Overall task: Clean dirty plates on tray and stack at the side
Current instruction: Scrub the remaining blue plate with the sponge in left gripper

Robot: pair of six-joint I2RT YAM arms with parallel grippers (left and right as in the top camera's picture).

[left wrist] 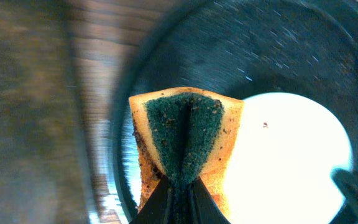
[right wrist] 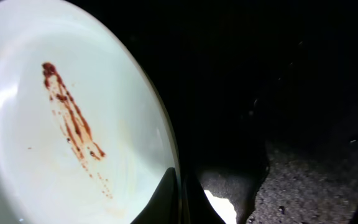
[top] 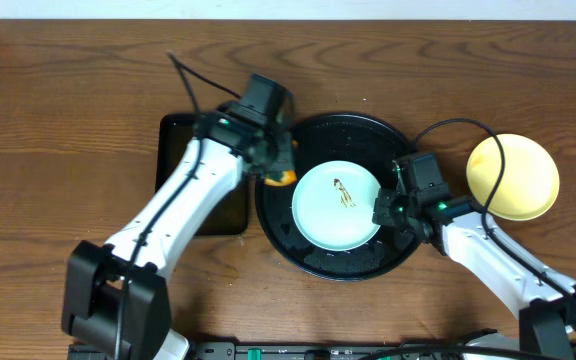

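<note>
While the yellow plate (top: 513,176) lies aside, the left tool (left wrist: 178,185) clamps the sponge (left wrist: 185,130) and the right tool (right wrist: 180,190) pinches the smeared plate (right wrist: 36,162).

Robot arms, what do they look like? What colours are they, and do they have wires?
The left arm and right arm have smooth white links with chunky black joints. One thin black cable trails from the left wrist, another from the right, and tiny green lights glow there. The left gripper and right gripper are black, with slim dark fingers tapering to points.
</note>
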